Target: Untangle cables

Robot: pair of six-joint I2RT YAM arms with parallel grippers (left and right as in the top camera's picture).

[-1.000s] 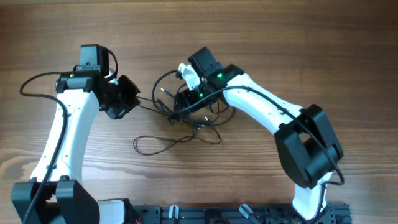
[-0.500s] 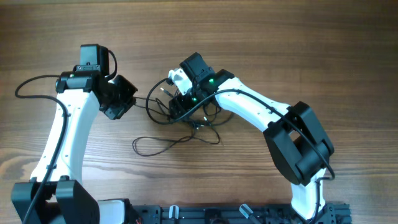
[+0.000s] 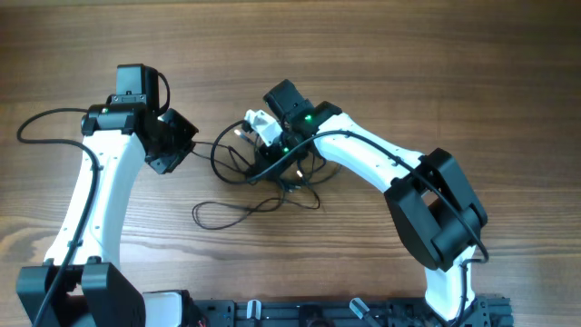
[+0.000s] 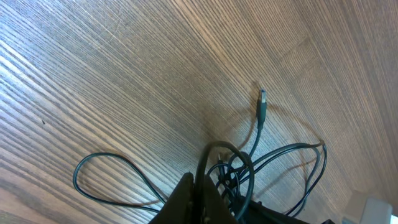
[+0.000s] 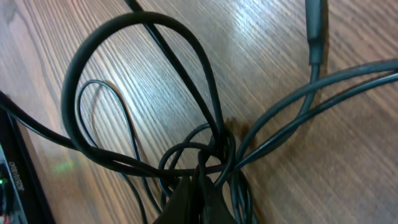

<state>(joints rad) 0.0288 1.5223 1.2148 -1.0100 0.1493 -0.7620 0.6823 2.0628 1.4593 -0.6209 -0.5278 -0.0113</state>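
Observation:
The cables (image 3: 272, 173) lie as a dark tangle of thin cords at mid-table, with one long loop (image 3: 227, 211) trailing toward the front. My left gripper (image 3: 192, 143) sits just left of the tangle. In the left wrist view it (image 4: 200, 188) is shut on one cable that runs up between its fingers, and a silvery plug end (image 4: 262, 98) lies beyond. My right gripper (image 3: 265, 156) is down on the knot. The right wrist view shows it (image 5: 199, 186) shut on a strand in the knot (image 5: 211, 155), with another plug (image 5: 314, 28) at the top right.
A thicker black wire (image 3: 45, 123) curves out from the left arm at the far left. The arm bases and a black rail (image 3: 318, 313) line the front edge. Bare wooden table (image 3: 408, 54) lies behind and to the right.
My right gripper has moved slightly toward the front over the tangle and shut on a strand. The cable loops have shifted slightly left. My left gripper has kept its grip and barely moved.

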